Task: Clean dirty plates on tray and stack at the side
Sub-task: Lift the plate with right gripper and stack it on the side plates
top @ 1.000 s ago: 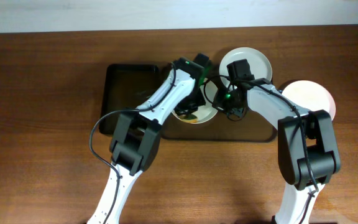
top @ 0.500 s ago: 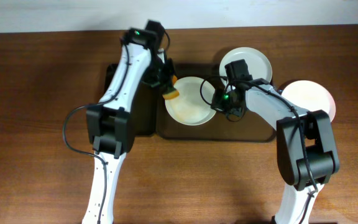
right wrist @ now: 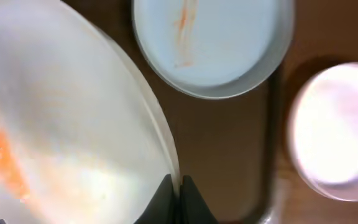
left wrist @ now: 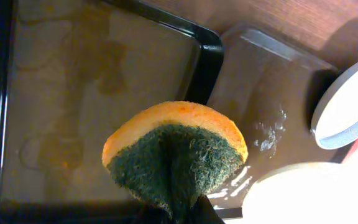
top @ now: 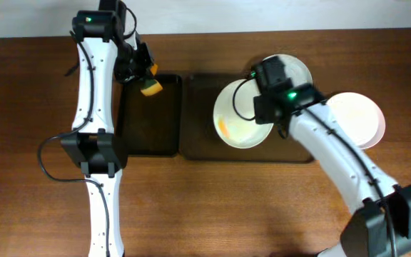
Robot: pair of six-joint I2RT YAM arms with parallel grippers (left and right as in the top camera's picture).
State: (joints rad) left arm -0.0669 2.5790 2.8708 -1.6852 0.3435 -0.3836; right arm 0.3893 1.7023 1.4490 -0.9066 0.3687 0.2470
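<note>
Jaws of the right gripper (right wrist: 179, 186) are pinched shut on the right rim of a streaked white plate (top: 240, 118), holding it over the brown tray (top: 198, 146). The left gripper (left wrist: 182, 211) has its jaws clamped on an orange-and-green sponge (left wrist: 174, 149) above the far end of the black tray (top: 148, 125), well left of that plate. The orange smear lies on the plate's left half, the sponge's side, so the left arm looks best placed to reach it. A second streaked plate (right wrist: 210, 43) lies at the tray's far right, and a third plate (top: 359, 118) sits on the tabletop (top: 48, 143) to the right.

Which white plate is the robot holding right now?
Find the big brown tray in the middle of the table. The held plate is the leftmost of three white ones there, over the tray's middle, its rim pinched by the right gripper. Only it carries a broad orange smear.
</note>
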